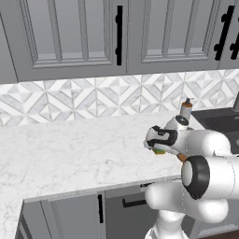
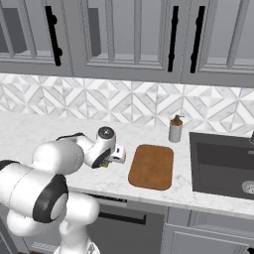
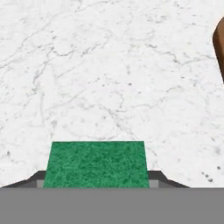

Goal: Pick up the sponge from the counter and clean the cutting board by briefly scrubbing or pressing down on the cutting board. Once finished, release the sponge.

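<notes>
Green-topped sponge (image 3: 95,165) is pinched between the fingertips (image 3: 155,177) of the gripper (image 2: 110,159), with the white marble counter (image 3: 109,74) seen beneath it, just left of the wooden cutting board (image 2: 152,166). Contact with the counter can't be told. A soap dispenser (image 2: 175,129) is seen behind the board, and the dark sink (image 2: 223,163) is set to its right.

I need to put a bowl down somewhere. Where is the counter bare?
The counter lies bare left of the gripper holding the sponge. It is crowded between the cutting board, soap dispenser and sink.
</notes>
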